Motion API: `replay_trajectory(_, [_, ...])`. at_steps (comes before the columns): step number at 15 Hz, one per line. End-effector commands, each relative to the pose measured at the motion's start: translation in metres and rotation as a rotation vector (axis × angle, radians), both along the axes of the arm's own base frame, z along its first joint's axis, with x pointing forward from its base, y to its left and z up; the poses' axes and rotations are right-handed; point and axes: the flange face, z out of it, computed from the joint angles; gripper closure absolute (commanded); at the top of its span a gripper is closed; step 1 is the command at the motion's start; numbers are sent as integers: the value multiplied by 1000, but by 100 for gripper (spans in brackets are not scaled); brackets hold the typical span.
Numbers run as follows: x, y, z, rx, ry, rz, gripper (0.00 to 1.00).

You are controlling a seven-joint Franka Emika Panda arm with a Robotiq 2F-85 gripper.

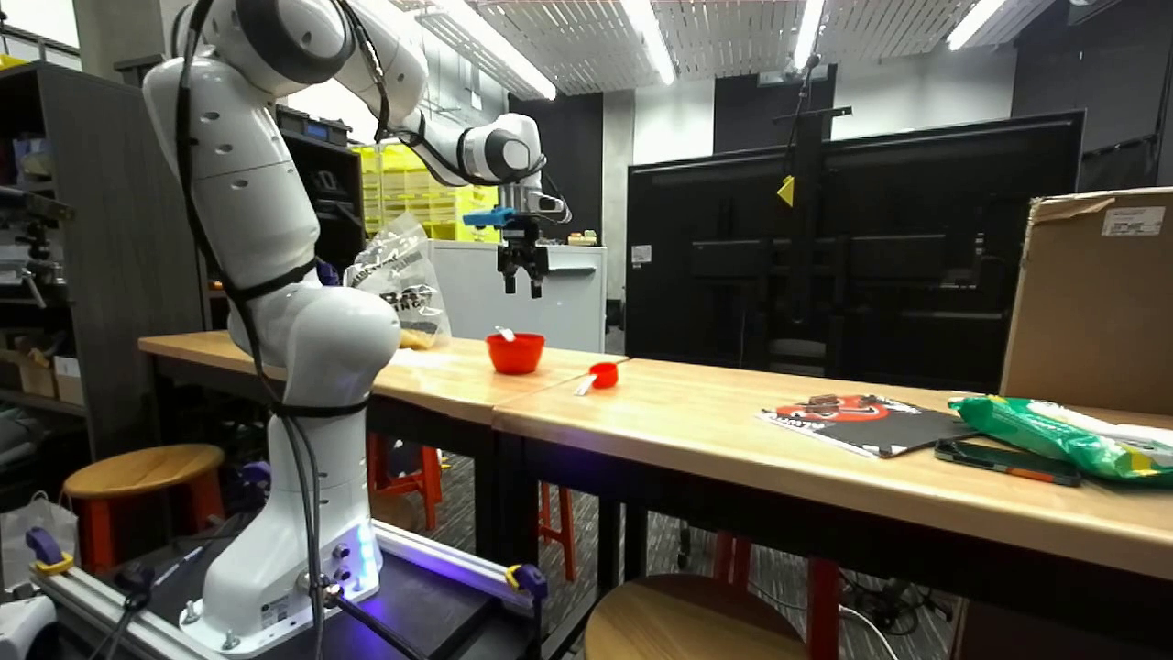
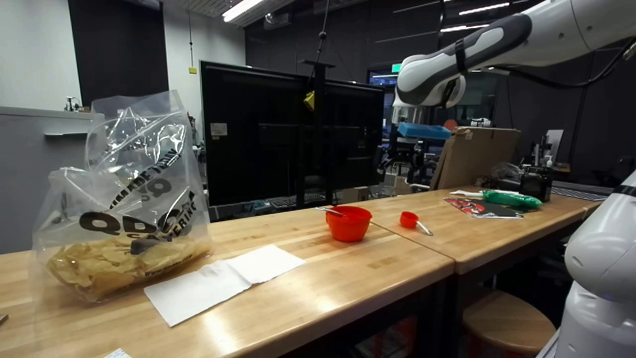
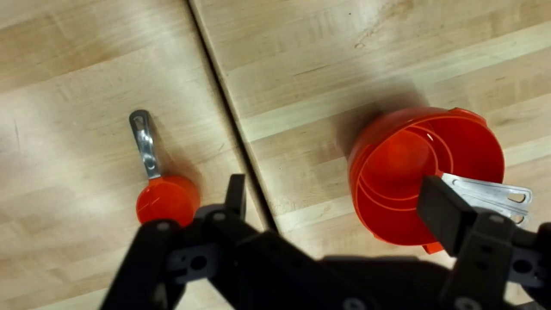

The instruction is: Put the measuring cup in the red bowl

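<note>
The measuring cup (image 3: 168, 200) is a small red cup with a metal handle. It lies on the wooden table beside the seam and shows in both exterior views (image 1: 605, 375) (image 2: 408, 220). The red bowl (image 3: 389, 230) stands upright on the other side of the seam, also in both exterior views (image 1: 515, 356) (image 2: 349, 228). Nested red cups with metal handles (image 3: 490, 191) rest inside the bowl, the handles over its rim. My gripper (image 3: 338, 204) is open and empty, high above the table. In the wrist view one finger overlaps the bowl; the other is near the cup, hiding part of its lower edge.
A clear bag of chips (image 2: 129, 263) and white napkins (image 2: 223, 283) lie on the bowl's side of the table. A black and red flyer (image 1: 843, 417), a phone (image 1: 1008, 461) and a green bag (image 1: 1054, 431) lie beyond the cup. A cardboard box (image 1: 1090, 302) stands behind.
</note>
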Motion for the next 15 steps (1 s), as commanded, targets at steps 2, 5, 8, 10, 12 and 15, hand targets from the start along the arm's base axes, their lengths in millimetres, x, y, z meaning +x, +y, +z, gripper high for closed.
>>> replay_trajectory(2, [-18,20,-15,-36,-13,-225,0])
replay_trajectory(5, [-28,21,-8,-94,50,-199,0])
replay_trajectory(8, [-44,20,9,-82,157,-38,0])
replay_trajectory(10, [-56,14,24,-64,203,81,0])
replay_trajectory(12, [-64,2,38,-50,200,192,0])
replay_trajectory(15, [-69,-32,42,-8,129,210,0])
